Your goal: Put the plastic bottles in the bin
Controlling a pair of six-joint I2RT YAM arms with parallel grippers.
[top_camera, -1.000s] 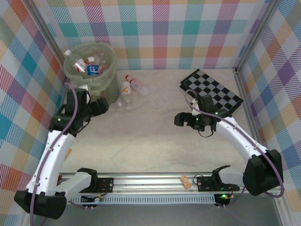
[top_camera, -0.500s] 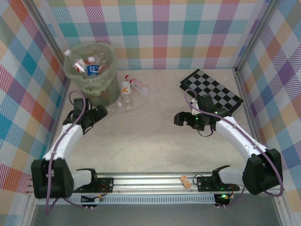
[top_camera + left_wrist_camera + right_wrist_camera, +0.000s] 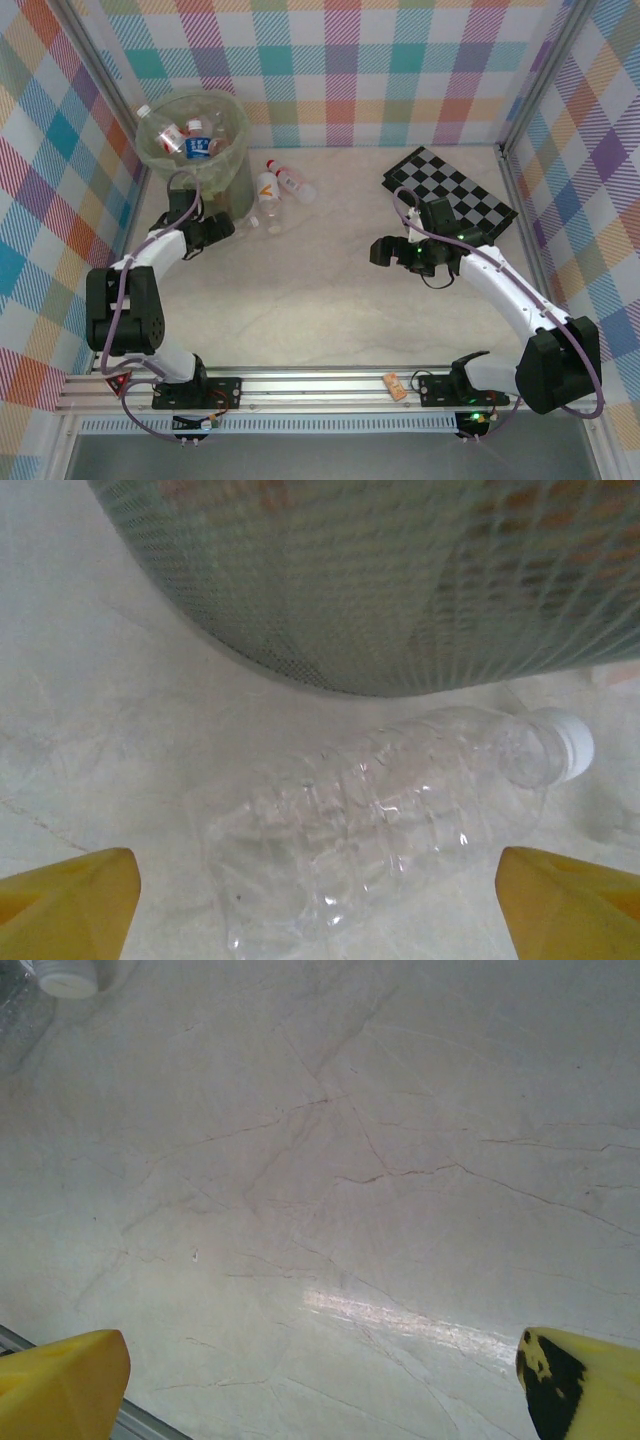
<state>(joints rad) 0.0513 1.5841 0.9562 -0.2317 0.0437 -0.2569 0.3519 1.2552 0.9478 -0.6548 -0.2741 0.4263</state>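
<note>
**Clear bottle lying at the foot of the bin, both pincers spread**

From my seat, the pale marbled bench (image 3: 330, 300) carries the round green bin (image 3: 232, 185) at its far left. The bin holds several bottles (image 3: 197, 148) in a heap; their directions are hard to read through the liner.

A checkerboard (image 3: 455, 190) lies far right. Just right of the bin, two labelled bottles (image 3: 267, 186) lie on their sides, one with its red cap pointing away from me, the other with its whitish cap toward me.

In the left wrist view, a clear crumpled bottle (image 3: 390, 810) lies on its side just beside the bin's mesh wall. Its long axis runs lower left to upper right, with the white cap (image 3: 566, 744) to the right. Its base blurs into the bench.

The left pincer (image 3: 318, 900) is spread wide with that bottle ahead of it, not gripped. The right pincer (image 3: 320, 1380) is spread too, over bare bench, with a white-capped bottle (image 3: 66, 977) cut off at the top left corner.
</note>
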